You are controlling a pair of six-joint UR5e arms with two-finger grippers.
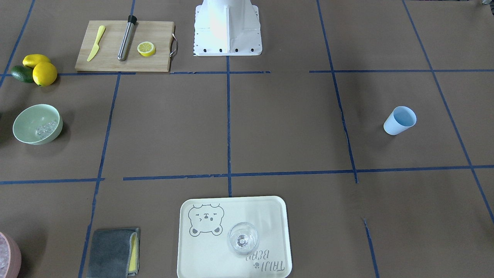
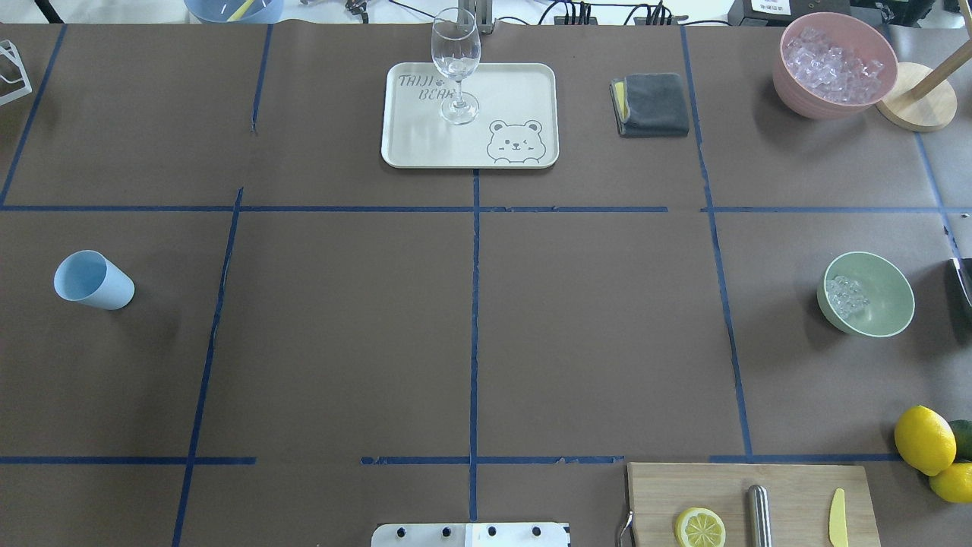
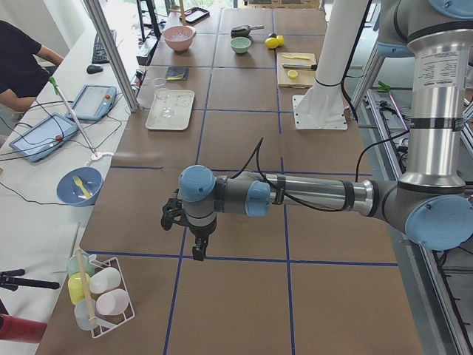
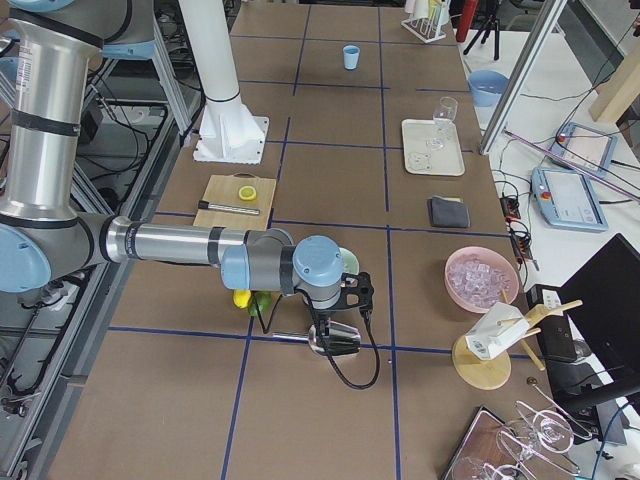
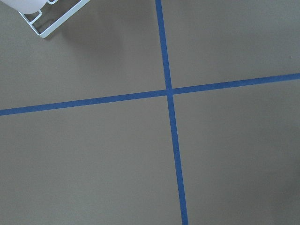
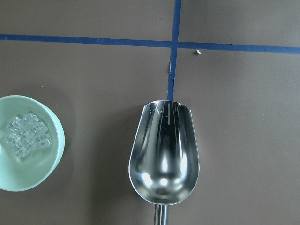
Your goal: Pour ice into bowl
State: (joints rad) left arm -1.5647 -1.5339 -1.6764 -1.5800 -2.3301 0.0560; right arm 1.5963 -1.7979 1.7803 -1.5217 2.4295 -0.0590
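Observation:
The pale mint-green bowl (image 2: pixel 887 305) stands at the table's right side, with a small heap of clear ice cubes (image 2: pixel 846 295) in it. It also shows in the front view (image 1: pixel 29 120) and at the left of the right wrist view (image 6: pixel 57 140), where the ice (image 6: pixel 27 139) lies inside. A shiny metal scoop (image 6: pixel 164 154) fills the middle of that view, empty, beside the bowl and apart from it. My right gripper (image 4: pixel 349 305) is over the scoop (image 4: pixel 335 341); I cannot tell whether it is shut. My left gripper (image 3: pixel 188 237) hangs over bare table at the far left; I cannot tell its state.
A light blue cup (image 2: pixel 93 279) stands at the left. A pink container of ice (image 2: pixel 835 64) is at the back right, by a grey cloth (image 2: pixel 651 104). A tray (image 2: pixel 524 91) bears a wine glass (image 2: pixel 456 64). A cutting board (image 2: pixel 790 486) and lemons (image 2: pixel 923 439) lie at the front right.

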